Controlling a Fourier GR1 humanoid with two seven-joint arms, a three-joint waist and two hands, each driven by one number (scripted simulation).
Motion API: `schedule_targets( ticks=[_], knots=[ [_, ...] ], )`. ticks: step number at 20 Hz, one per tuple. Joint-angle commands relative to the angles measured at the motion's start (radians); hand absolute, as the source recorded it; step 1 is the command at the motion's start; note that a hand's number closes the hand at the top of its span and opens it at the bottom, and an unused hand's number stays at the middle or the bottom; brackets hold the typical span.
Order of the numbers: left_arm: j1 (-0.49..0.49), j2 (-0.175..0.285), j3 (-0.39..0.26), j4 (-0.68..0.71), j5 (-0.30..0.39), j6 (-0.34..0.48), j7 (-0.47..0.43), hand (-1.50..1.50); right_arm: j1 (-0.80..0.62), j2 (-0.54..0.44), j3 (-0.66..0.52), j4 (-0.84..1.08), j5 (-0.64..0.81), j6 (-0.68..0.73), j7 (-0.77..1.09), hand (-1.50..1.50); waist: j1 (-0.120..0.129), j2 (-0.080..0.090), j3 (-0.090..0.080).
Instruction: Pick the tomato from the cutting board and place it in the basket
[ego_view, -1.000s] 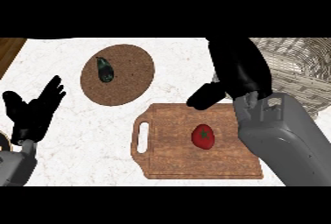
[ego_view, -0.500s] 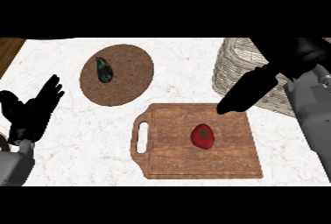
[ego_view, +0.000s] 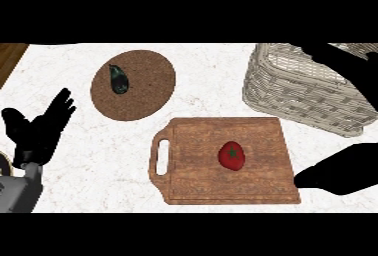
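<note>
One tomato (ego_view: 232, 155) lies on the wooden cutting board (ego_view: 196, 172), right of the board's middle, red with a small green stem mark at its upper end. Nothing touches it.

Seen from the head view, the cutting board sits in the lower middle of the white marbled counter (ego_view: 210, 67), with its handle slot on the left side. A wicker basket (ego_view: 306, 97) stands up and to the right of it, near the board's upper right corner but apart from it. A round cork mat (ego_view: 144, 95) lies up and to the left of the board, and a dark green vegetable (ego_view: 118, 80) rests on the mat's upper left part. A strip of brown wood (ego_view: 10, 56) shows at the counter's top left corner.

The left hand (ego_view: 38, 131) shows at the left edge, resting open with its fingers straight and pointing up, well apart from the board.

The right hand (ego_view: 343, 171) shows only as black shapes at the right edge: a large one just beside the board's lower right corner, another over the basket's upper rim. Whether it is spread or closed cannot be told. It holds nothing that can be seen, and it is apart from the tomato.
</note>
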Motion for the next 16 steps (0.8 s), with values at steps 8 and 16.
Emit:
schedule_targets(
  ticks=[8, 16],
  knots=[
    [-0.028, -0.01, 0.04, -0.036, -0.025, -0.03, 0.056, 0.0, 0.435, 0.072, 0.069, -0.23, 0.281, -0.083, -0.114, -1.5, 0.026, 0.011, 0.001],
    [-0.003, -0.075, 0.023, -0.049, -0.102, -0.005, 0.042, 0.0, 0.471, 0.231, 0.198, 0.028, 0.602, -0.276, -0.412, -1.5, 0.038, 0.013, 0.001]
  ],
)
